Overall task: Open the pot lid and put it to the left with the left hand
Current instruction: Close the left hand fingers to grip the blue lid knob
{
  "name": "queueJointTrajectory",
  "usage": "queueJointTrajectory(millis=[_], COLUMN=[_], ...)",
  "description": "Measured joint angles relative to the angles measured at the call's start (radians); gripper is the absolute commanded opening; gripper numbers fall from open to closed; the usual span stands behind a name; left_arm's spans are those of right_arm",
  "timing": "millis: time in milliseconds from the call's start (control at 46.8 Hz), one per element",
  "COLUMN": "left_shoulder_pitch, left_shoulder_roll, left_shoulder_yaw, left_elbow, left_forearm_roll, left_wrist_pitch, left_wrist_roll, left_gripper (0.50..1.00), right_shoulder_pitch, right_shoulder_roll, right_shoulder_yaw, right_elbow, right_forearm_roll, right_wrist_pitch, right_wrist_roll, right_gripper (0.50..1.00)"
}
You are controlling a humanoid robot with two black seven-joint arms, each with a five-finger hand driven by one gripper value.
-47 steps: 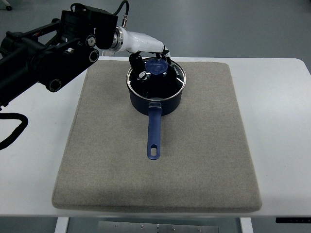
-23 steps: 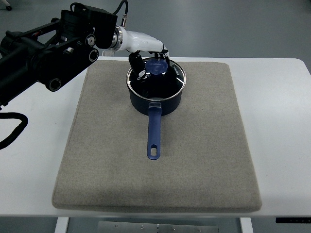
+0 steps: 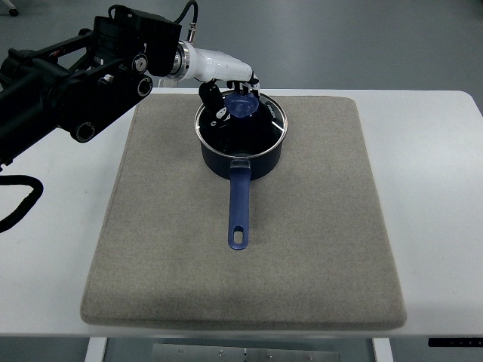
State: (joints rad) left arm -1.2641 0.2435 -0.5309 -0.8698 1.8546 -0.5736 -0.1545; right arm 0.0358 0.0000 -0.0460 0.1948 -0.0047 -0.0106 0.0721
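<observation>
A dark blue saucepan (image 3: 243,154) with a long blue handle (image 3: 239,207) stands on the grey mat (image 3: 249,249), handle pointing toward the near edge. Its glass lid (image 3: 243,127) with a steel rim and a blue knob (image 3: 241,107) sits on the pot, shifted slightly up and left. My left hand (image 3: 229,96), white with black fingers, reaches in from the upper left and is shut on the lid's knob. The right hand is out of view.
The mat lies on a white table (image 3: 438,188). The bulky black left arm (image 3: 75,83) crosses the upper left corner above the table, and a black cable (image 3: 19,200) hangs at the left edge. Bare mat stretches left of the pot.
The lid and the left hand have shifted slightly up and to the left; the pot has moved very slightly too.
</observation>
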Motion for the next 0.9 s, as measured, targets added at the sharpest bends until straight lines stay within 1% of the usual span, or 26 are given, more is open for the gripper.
queueJointTrajectory(millis=[128,214,384,448,491,512,598,683,897], left_shoulder_pitch=[0.001,0.001,-0.003,-0.004,-0.005,-0.005,-0.006,-0.005,-0.003], left_shoulder_roll=[0.0,0.0,0.005,0.006,0.008,0.008,0.01,0.01,0.011], left_shoulder_yaw=[0.0,0.0,0.0,-0.001,-0.001,-0.001,-0.001,-0.001,-0.002], left_elbow=[0.002,0.003,0.004,0.006,0.006,0.006,0.006,0.006,0.017], left_forearm_roll=[0.001,0.001,-0.001,-0.001,-0.002,-0.003,-0.004,-0.008,-0.013], left_wrist_pitch=[0.001,0.001,0.001,0.001,0.001,0.001,0.001,0.001,0.002], left_wrist_roll=[0.0,0.001,0.001,0.0,0.0,0.0,0.0,0.0,0.0], left_gripper=[0.703,0.686,0.683,0.66,0.63,0.626,0.621,0.598,0.593], right_shoulder_pitch=[0.0,0.001,0.0,0.0,0.0,0.0,0.0,0.0,0.0], right_shoulder_roll=[0.0,0.0,0.0,0.0,0.0,0.0,0.0,0.0,0.0], right_shoulder_yaw=[0.0,0.0,0.0,0.0,0.0,0.0,0.0,0.0,0.0], right_elbow=[0.0,0.0,0.0,0.0,0.0,0.0,0.0,0.0,0.0], right_forearm_roll=[0.0,0.0,0.0,0.0,0.0,0.0,0.0,0.0,0.0], right_wrist_pitch=[0.0,0.0,0.0,0.0,0.0,0.0,0.0,-0.001,-0.001], right_wrist_roll=[0.0,0.0,0.0,0.0,0.0,0.0,0.0,0.0,0.0], right_gripper=[0.917,0.917,0.917,0.917,0.917,0.917,0.917,0.917,0.917])
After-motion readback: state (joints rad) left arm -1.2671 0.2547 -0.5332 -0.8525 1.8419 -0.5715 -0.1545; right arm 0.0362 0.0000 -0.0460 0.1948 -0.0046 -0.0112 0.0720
